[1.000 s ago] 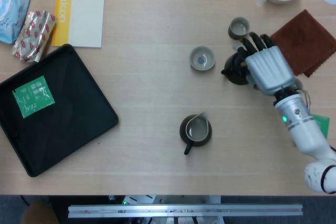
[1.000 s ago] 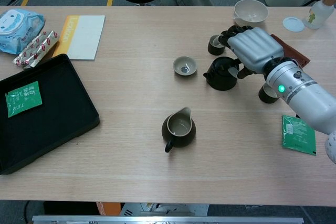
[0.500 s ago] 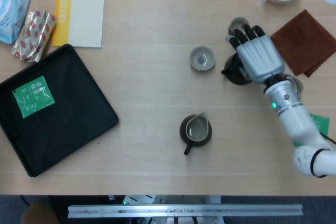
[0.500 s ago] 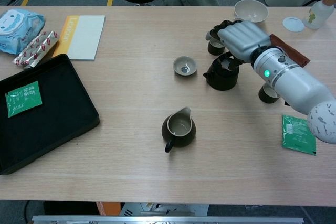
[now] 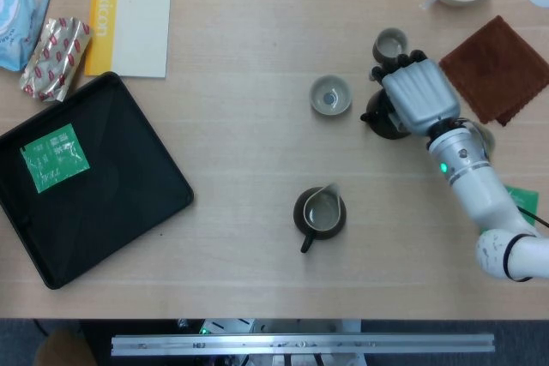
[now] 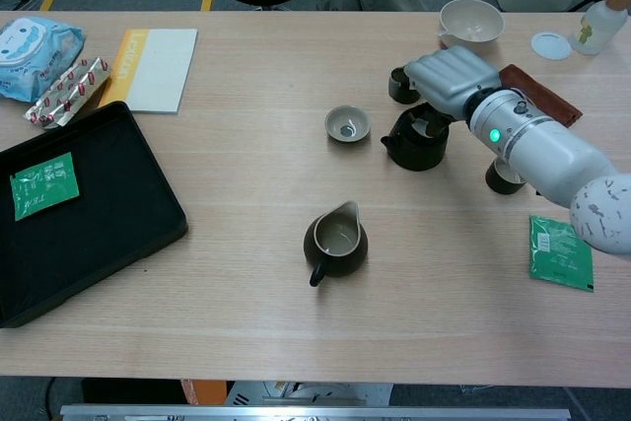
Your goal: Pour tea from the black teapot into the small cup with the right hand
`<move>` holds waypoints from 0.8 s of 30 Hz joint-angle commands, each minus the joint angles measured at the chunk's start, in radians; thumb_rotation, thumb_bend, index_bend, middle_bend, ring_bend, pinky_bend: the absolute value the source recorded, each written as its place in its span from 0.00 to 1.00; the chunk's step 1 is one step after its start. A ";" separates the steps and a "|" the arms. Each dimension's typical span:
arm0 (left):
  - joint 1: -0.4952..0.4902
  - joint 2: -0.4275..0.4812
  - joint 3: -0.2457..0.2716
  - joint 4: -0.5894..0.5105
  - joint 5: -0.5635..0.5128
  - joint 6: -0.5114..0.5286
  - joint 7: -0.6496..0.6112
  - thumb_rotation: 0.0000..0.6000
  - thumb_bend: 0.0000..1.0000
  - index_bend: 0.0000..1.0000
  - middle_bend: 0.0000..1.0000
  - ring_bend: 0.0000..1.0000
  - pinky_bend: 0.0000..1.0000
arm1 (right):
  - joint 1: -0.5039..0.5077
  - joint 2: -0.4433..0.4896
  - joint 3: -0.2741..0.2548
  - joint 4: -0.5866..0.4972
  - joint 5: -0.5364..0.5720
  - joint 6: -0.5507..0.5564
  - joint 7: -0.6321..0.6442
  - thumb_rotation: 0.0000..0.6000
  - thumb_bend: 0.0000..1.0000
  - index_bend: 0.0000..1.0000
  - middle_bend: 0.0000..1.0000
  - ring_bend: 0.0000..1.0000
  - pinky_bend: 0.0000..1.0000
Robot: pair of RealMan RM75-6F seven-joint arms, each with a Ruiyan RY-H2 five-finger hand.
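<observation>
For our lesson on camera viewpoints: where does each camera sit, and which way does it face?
Head view: above the table, looking straight down; shows the right robot hand and forearm over the black ceramic teapot.
Chest view: lower, at the table's near edge, looking obliquely across; shows the same robot hand and arm.
Shared: teapot, small grey-green cup, black plastic tray.

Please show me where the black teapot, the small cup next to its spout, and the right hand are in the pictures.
black teapot (image 6: 412,148), chest view, on its dark round body below the hand.
small cup (image 5: 330,95), head view, on its pale inner bowl.
right hand (image 5: 418,99), head view, on the grey back of the hand above the teapot.
</observation>
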 commanded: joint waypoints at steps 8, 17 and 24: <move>0.003 0.000 0.000 0.001 -0.005 -0.003 0.000 1.00 0.39 0.15 0.20 0.14 0.14 | 0.036 0.003 -0.001 0.014 0.043 -0.001 0.006 1.00 0.32 0.58 0.52 0.44 0.28; 0.004 0.003 -0.002 0.001 -0.009 -0.005 -0.001 1.00 0.39 0.15 0.20 0.14 0.14 | 0.074 0.005 -0.003 0.030 0.118 -0.023 -0.001 1.00 0.37 0.66 0.59 0.51 0.28; 0.008 0.006 -0.001 0.000 -0.012 -0.004 -0.002 1.00 0.39 0.15 0.20 0.14 0.14 | 0.102 0.018 -0.004 0.028 0.172 -0.039 0.003 1.00 0.37 0.66 0.60 0.52 0.28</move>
